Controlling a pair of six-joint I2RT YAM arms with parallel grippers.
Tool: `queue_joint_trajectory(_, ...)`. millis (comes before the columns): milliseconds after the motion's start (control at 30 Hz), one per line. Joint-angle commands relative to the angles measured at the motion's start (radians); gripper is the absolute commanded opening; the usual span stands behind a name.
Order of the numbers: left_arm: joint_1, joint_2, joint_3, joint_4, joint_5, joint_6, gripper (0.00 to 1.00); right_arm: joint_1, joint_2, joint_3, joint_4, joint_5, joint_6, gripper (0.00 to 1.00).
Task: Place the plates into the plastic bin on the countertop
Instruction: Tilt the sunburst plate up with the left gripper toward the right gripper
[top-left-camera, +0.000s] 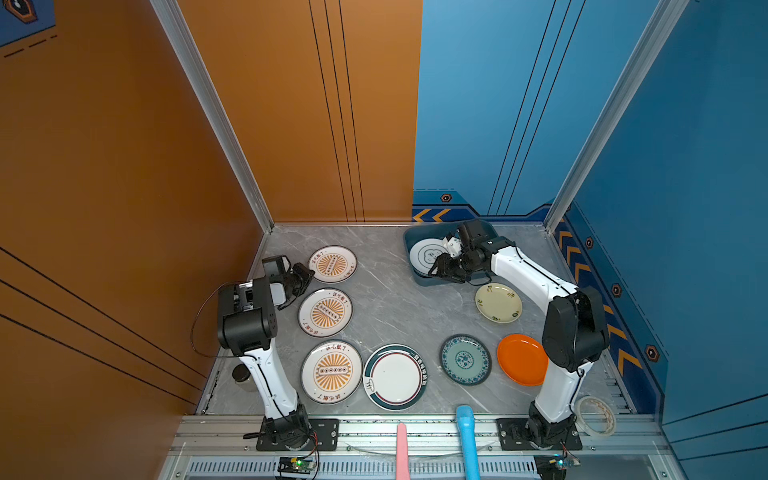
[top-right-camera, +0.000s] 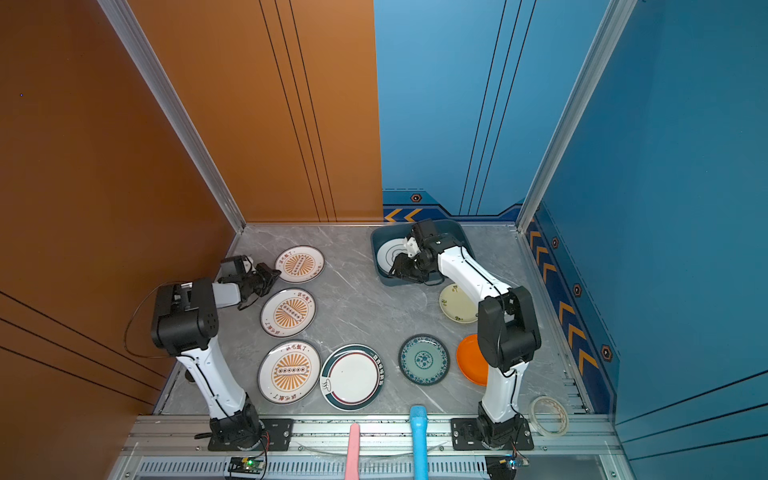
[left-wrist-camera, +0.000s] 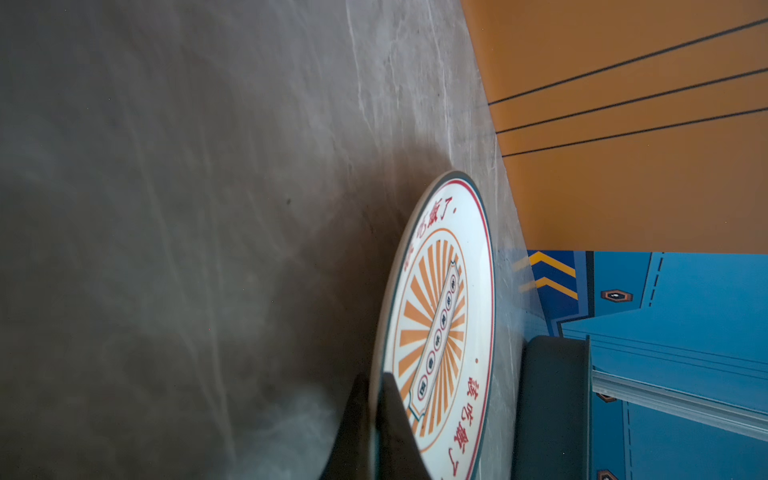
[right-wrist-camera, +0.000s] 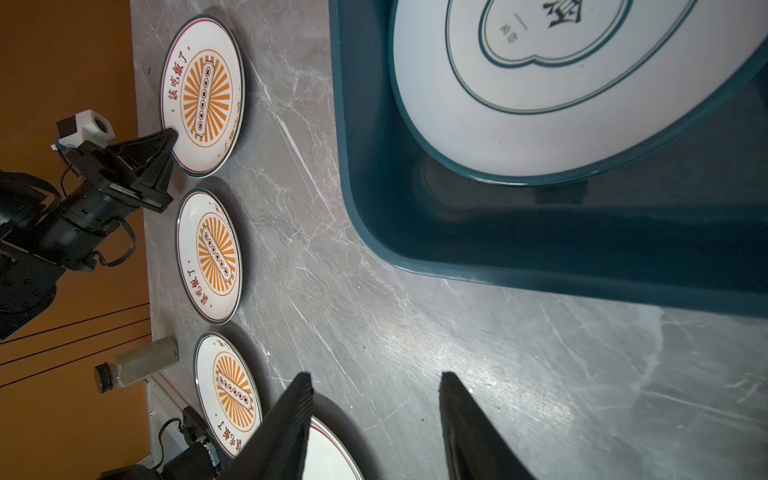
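Note:
My left gripper (top-left-camera: 308, 272) (left-wrist-camera: 374, 380) is shut on the left rim of the farthest white sunburst plate (top-left-camera: 334, 264) (left-wrist-camera: 444, 316) (right-wrist-camera: 202, 95), which lies low on the grey countertop (top-left-camera: 395, 307). Two more sunburst plates (top-left-camera: 325, 312) (top-left-camera: 331, 372), a teal-rimmed plate (top-left-camera: 395, 377), a blue patterned plate (top-left-camera: 465, 359), an orange plate (top-left-camera: 521, 359) and a cream floral plate (top-left-camera: 498, 302) lie on the countertop. The dark teal plastic bin (top-left-camera: 409, 237) (right-wrist-camera: 374, 187) holds a white emblem plate (top-left-camera: 426, 254) (right-wrist-camera: 540, 104). My right gripper (top-left-camera: 434, 270) (right-wrist-camera: 376, 376) hangs open and empty by the bin's front left corner.
A tape roll (top-left-camera: 596, 415) lies at the front right corner and a small bottle (top-left-camera: 241, 376) stands behind the left arm. Pink (top-left-camera: 402, 449) and blue (top-left-camera: 467, 436) handles stick in over the front rail. Orange and blue walls close three sides.

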Motion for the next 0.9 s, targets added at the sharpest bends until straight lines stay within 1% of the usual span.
queue_joint_trajectory(0,-0.019,-0.067,-0.045,-0.065,0.001,-0.001,0.0,-0.004,-0.044,-0.02,0.027,-0.043,0.006,0.53)
queue_joint_trajectory(167,-0.023,-0.203,-0.096,-0.065,0.034,-0.022,0.0,-0.006,-0.055,-0.026,0.06,-0.088,0.023,0.59)
queue_joint_trajectory(267,-0.026,-0.292,-0.129,-0.064,0.074,-0.038,0.0,-0.006,-0.06,-0.034,0.101,-0.133,0.047,0.66)
queue_joint_trajectory(300,-0.029,-0.323,-0.14,-0.065,0.091,-0.042,0.0,-0.006,-0.061,-0.037,0.122,-0.155,0.06,0.7)
queue_joint_trajectory(367,-0.036,-0.38,-0.157,-0.079,0.128,-0.045,0.0,-0.006,-0.064,-0.051,0.169,-0.191,0.088,0.73)
queue_joint_trajectory(400,-0.044,-0.411,-0.166,-0.093,0.146,-0.043,0.0,-0.005,-0.067,-0.06,0.196,-0.211,0.101,0.78)
queue_joint_trajectory(533,-0.08,-0.503,-0.2,-0.137,0.228,-0.028,0.0,-0.001,-0.073,-0.097,0.296,-0.278,0.158,0.79)
queue_joint_trajectory(667,-0.133,-0.575,-0.229,-0.179,0.309,-0.002,0.0,0.012,-0.072,-0.121,0.367,-0.332,0.189,0.78)
queue_joint_trajectory(767,-0.177,-0.623,-0.217,-0.271,0.326,0.057,0.0,0.024,-0.069,-0.131,0.394,-0.361,0.195,0.77)
queue_joint_trajectory(867,-0.216,-0.657,-0.205,-0.326,0.336,0.09,0.0,0.033,-0.066,-0.143,0.41,-0.382,0.197,0.76)
